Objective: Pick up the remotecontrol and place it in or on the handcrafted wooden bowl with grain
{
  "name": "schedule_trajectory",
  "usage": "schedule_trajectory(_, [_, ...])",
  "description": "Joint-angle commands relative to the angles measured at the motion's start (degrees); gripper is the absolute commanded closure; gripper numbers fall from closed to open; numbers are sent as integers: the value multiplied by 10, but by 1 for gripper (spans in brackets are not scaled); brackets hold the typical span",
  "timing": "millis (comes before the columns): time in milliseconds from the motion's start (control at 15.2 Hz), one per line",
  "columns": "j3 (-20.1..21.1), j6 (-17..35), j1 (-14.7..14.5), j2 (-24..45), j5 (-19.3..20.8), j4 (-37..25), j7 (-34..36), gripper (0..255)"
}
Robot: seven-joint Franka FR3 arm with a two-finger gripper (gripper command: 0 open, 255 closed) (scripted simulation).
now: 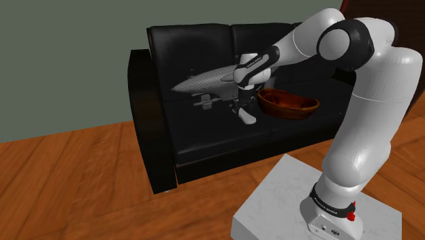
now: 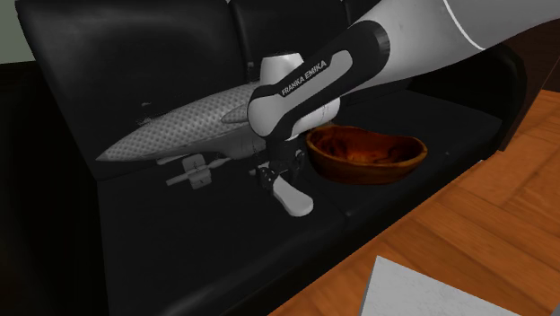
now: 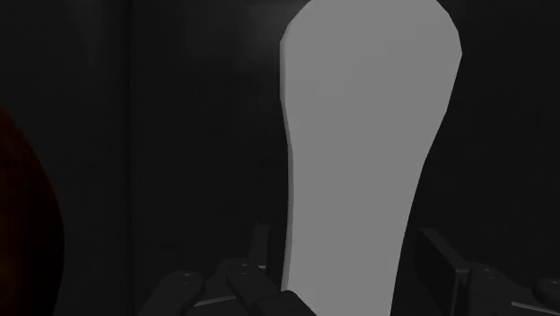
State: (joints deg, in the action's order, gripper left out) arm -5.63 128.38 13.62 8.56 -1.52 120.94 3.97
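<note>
The remote control is a plain pale grey, elongated slab lying on the black sofa seat, just beside the bowl in both exterior views. My gripper reaches down over its far end, one black finger on each side with a narrow gap to the remote, so it is open and not clasping it. The gripper stands close to the brown wooden bowl, which sits upright on the seat.
A long grey mesh-textured model, shaped like an aircraft, lies on the seat right behind the gripper. The sofa backrest rises behind and an armrest stands at the shoulder view's left. A wooden floor lies in front.
</note>
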Motion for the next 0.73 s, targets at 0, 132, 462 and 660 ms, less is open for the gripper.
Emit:
schedule_trajectory(0, [0, -14, 0, -8, 1, -6, 0, 255])
schedule_trajectory(132, [0, -28, 0, -16, 2, -12, 1, 255])
schedule_trajectory(462, [-1, -64, -1, -34, 5, -30, 2, 255])
schedule_trajectory(660, [-1, -86, -1, -43, 6, -43, 3, 255])
